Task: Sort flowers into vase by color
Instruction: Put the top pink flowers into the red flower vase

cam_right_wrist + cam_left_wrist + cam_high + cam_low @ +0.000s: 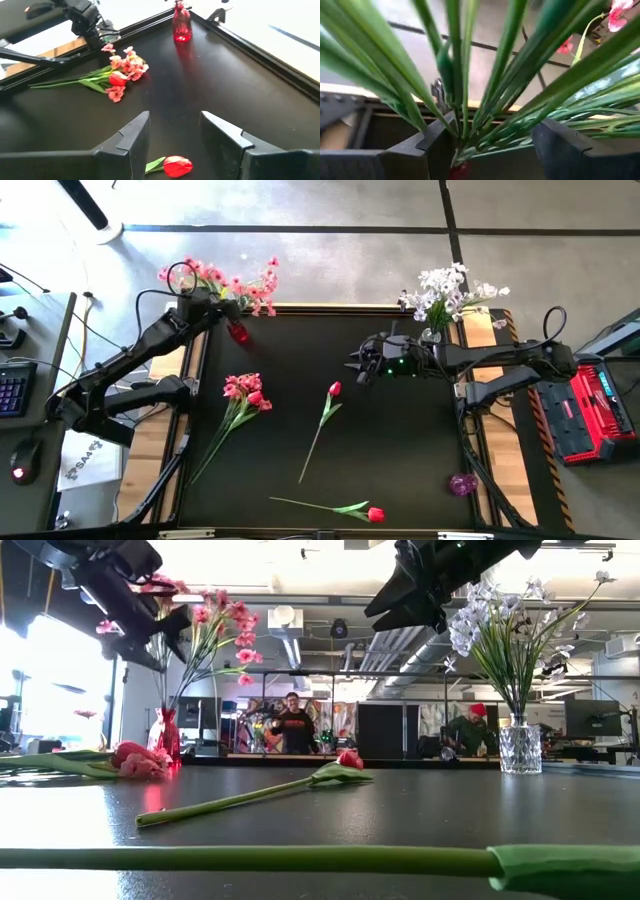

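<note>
A red vase (238, 333) at the table's far left holds pink flowers (225, 280). My left gripper (490, 135) is open just above the vase's neck (457, 172), with the green stems between its fingers. A clear vase (520, 748) at the far right holds white flowers (445, 288). My right gripper (175, 125) hovers open and empty above the table's middle, over a red tulip (175, 166) that lies flat. A pink bunch (245, 390) lies on the left side of the table. Another red tulip (375, 514) lies by the near edge. My left gripper stands open around the green stems (465, 100) of the pink flowers, just above the red vase's neck. The fingers slant downward. Whether a finger (440, 142) touches the stems or leaves I cannot tell.
A small purple object (460, 484) sits at the near right of the table. A raised rim (280, 65) runs round the black tabletop. A red box (580, 415) stands off the table on the right. People stand in the room behind the table.
</note>
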`<control>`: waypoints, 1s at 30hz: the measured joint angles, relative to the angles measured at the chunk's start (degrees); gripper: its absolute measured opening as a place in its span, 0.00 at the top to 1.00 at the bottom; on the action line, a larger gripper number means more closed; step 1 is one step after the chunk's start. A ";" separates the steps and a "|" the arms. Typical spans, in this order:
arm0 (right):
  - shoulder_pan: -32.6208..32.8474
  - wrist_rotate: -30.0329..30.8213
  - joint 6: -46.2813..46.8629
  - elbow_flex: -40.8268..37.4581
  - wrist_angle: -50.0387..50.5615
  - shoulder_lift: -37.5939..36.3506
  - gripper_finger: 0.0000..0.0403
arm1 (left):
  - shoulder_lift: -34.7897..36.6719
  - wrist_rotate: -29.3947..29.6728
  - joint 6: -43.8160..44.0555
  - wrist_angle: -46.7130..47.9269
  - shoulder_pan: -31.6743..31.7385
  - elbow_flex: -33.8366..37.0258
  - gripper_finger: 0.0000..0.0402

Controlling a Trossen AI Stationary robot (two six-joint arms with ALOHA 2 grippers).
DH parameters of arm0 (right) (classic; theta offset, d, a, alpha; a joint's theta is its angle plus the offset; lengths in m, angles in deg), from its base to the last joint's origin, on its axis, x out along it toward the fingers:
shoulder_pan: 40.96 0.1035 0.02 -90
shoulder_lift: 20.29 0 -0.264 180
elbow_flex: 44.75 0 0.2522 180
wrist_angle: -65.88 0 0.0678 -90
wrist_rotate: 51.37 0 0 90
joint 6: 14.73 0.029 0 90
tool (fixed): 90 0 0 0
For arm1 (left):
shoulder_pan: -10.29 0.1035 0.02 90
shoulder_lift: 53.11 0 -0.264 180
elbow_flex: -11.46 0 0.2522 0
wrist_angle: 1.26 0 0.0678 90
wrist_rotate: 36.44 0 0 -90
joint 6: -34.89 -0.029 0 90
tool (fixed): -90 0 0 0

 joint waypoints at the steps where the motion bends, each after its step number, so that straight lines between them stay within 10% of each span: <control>1: 0.00 -0.47 0.02 0.02 0.16 0.00 0.60 | -0.25 -0.90 1.16 0.09 0.11 0.00 0.42; 7: 0.00 -2.11 0.20 0.02 1.05 0.00 0.60 | -0.98 -13.17 5.39 0.22 3.31 -0.04 0.40; 30: 0.00 -5.48 2.58 -0.01 3.89 0.00 0.60 | 1.03 -24.49 8.37 9.20 6.34 -4.14 0.43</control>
